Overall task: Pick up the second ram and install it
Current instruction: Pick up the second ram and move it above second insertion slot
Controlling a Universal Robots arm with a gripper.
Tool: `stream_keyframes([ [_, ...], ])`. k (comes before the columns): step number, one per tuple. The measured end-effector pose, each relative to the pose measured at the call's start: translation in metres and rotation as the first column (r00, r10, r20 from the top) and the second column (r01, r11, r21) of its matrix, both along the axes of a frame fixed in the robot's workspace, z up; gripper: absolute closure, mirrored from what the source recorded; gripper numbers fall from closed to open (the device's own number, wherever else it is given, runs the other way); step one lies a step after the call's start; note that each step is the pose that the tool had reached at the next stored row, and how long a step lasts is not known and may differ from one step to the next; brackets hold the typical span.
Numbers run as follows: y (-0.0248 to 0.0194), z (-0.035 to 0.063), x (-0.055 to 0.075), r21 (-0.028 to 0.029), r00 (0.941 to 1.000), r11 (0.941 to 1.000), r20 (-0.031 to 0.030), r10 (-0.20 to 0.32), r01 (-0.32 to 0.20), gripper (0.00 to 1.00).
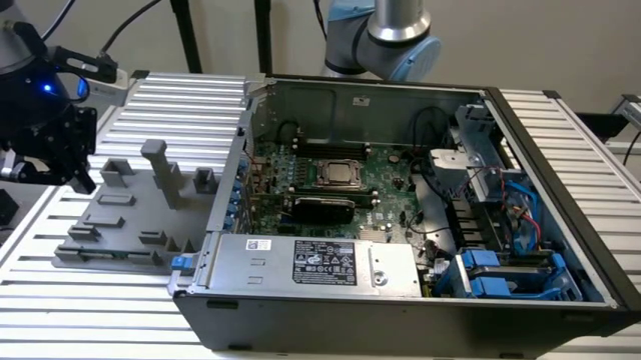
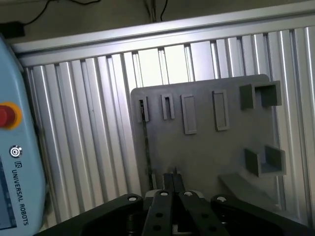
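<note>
My gripper (image 1: 82,180) hangs at the exterior view's left, above the far end of a grey fixture plate (image 1: 130,217) beside the open computer case (image 1: 401,225). In the wrist view its fingertips (image 2: 173,178) are shut with nothing between them, well above the plate (image 2: 206,147). A thin dark strip (image 2: 146,147) stands edge-on in a slot of the plate; it looks like the second ram, but I cannot tell for sure. The motherboard (image 1: 341,187) with its silver processor (image 1: 341,174) lies inside the case, long memory slots (image 1: 331,146) behind it.
The fixture carries upright posts (image 1: 161,169) and empty holders (image 2: 261,96). A light-blue teach pendant with a red button (image 2: 10,147) lies beside the plate. The arm's base (image 1: 386,37) stands behind the case. A power supply (image 1: 311,262) and blue drive cages (image 1: 501,274) fill the case's front.
</note>
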State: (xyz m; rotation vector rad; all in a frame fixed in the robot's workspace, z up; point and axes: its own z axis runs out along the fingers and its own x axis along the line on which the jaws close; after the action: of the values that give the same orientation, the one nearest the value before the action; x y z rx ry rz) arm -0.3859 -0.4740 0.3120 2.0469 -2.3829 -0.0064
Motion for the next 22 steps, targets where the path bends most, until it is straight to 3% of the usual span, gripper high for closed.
stream_keyframes([
  [16,-0.0124,-0.004,0.0,-0.0004,0.9978,0.9978,0.0003,0.067,-0.067,0.89],
  [22,-0.0128,-0.0108,0.0,-0.0009,0.9972,0.9972,0.0002,0.075,-0.075,0.64],
])
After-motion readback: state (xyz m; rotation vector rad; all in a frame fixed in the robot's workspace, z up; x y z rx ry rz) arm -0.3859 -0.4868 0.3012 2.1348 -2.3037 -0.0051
